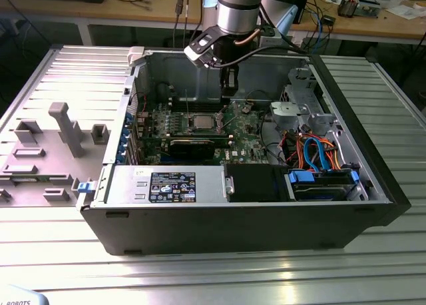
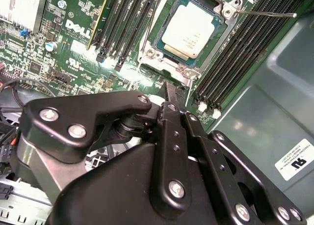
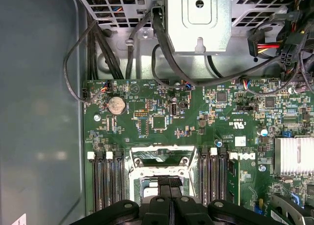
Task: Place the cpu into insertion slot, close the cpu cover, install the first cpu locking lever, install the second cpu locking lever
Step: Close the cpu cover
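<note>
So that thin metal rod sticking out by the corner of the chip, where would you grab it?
Probably near the free end of the locking lever, out over the black memory slots. It is a thin straight rod, so the jaws should close across it from above the motherboard. Its other end is crowded against the insertion slot corner by the cpu.

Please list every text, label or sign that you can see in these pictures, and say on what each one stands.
Black label on the silver power supply: print too small to read.
White sticker on the case wall: too small to read.
White lettering on the green motherboard: a maker's mark, not quoted.
Top of the cpu: no readable print.
</note>
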